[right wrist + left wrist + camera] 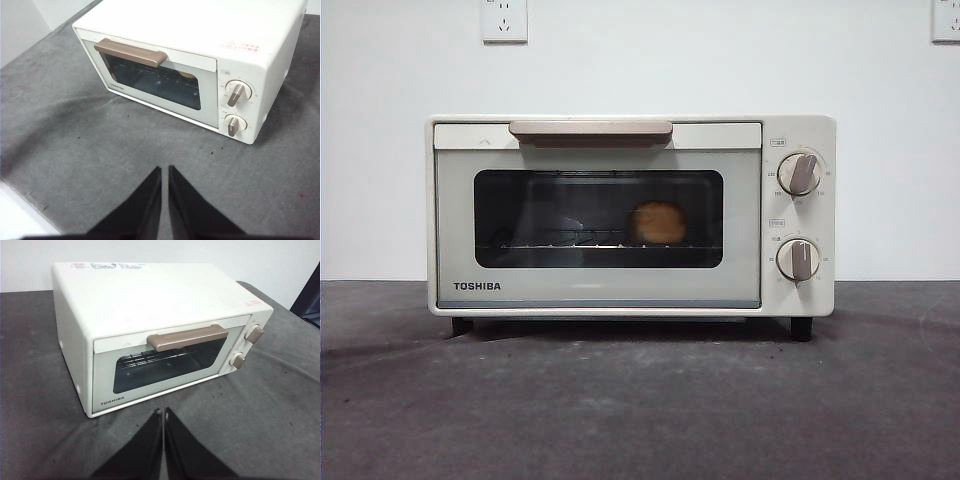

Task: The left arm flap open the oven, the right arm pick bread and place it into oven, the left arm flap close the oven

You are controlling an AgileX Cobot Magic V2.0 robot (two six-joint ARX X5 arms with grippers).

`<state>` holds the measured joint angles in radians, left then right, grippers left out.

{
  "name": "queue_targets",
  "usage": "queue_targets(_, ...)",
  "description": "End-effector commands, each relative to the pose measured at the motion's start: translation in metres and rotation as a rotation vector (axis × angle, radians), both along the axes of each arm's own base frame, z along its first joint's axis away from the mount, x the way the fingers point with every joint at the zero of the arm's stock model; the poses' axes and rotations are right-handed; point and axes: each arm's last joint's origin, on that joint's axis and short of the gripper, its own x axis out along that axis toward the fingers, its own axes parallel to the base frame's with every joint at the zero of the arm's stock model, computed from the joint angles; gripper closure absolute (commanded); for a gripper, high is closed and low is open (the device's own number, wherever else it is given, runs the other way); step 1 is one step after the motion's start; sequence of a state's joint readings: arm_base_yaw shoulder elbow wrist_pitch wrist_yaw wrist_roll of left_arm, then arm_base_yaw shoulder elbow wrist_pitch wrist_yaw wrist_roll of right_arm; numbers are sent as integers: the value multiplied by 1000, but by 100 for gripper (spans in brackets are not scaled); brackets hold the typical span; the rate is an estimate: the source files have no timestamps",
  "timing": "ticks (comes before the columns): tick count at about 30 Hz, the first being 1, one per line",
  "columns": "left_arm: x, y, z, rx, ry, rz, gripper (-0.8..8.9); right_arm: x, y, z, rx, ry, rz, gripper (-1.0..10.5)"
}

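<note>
A: Oven [630,215]?
B: Door shut, bread [658,222] on the rack right of the window's middle. Bare mat in front.
A: Grippers?
B: Left gripper [163,416] and right gripper [164,174], jaws pressed together, both well back from the oven's front edge.

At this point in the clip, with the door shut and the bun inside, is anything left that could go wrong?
Little, as I read it. The oven door looks fully closed, with the bread on the rack behind the glass. Both the left gripper and right gripper hang in front of the oven, clear of it, jaws shut; a forward swing could knock the handle or a knob.
</note>
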<state>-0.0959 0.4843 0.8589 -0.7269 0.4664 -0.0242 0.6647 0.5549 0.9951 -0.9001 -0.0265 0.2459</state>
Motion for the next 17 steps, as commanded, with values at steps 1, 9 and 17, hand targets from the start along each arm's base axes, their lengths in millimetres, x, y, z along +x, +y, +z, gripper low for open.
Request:
queue_targets(1,-1,0,5,8,-26,-3,803,-1,0,6,10,-29,10,928)
queue_targets(9,-1,0,5,8,-27,-3,803,-1,0,6,12,-31,10,928)
queue_targets(17,-9,3,-5,-3,-116,22,803,-1,0,6,12,-32,10,928)
